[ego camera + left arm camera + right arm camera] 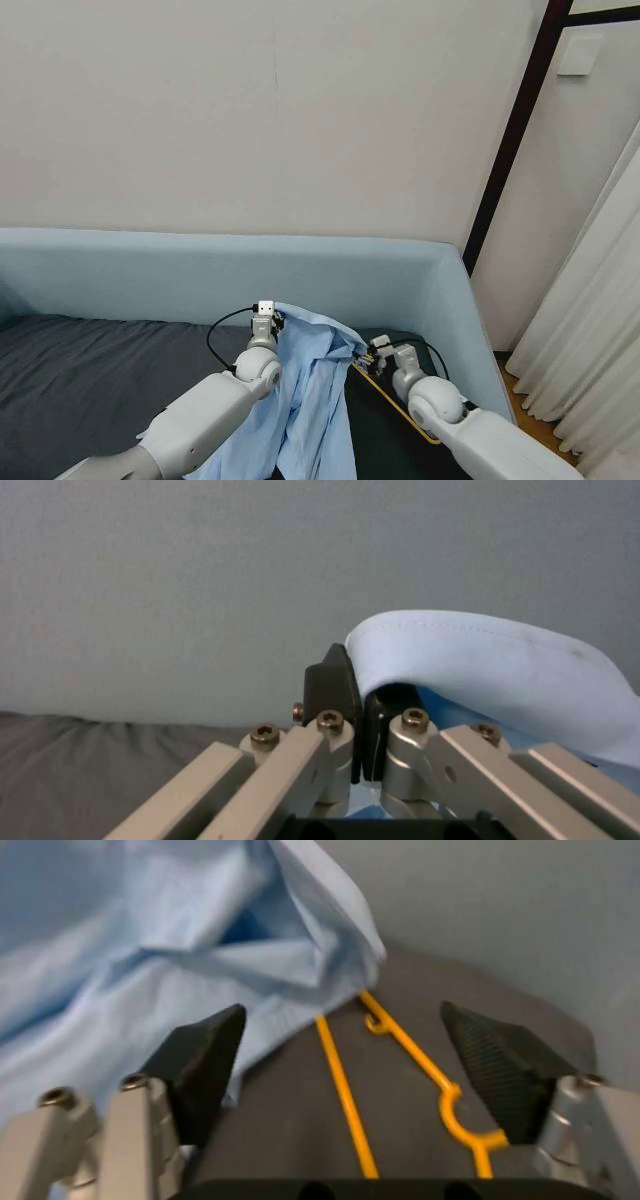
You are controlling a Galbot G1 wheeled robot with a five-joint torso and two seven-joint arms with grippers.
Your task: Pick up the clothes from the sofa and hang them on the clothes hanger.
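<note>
Left gripper (357,705) clamps blue shirt (315,390) over sofa (200,270); right gripper (342,1012) spread wide, apparently above yellow hanger (341,1089)

Lower left of the head view is bare dark seat (80,370), with my left arm reaching across. The shirt (315,400) hangs down the lower middle, right in the way. The sofa back (150,275) walls off the middle, the side wall (455,310) boxes in the right, and the hanger (345,1095) lies flat on the cushion there.
</note>
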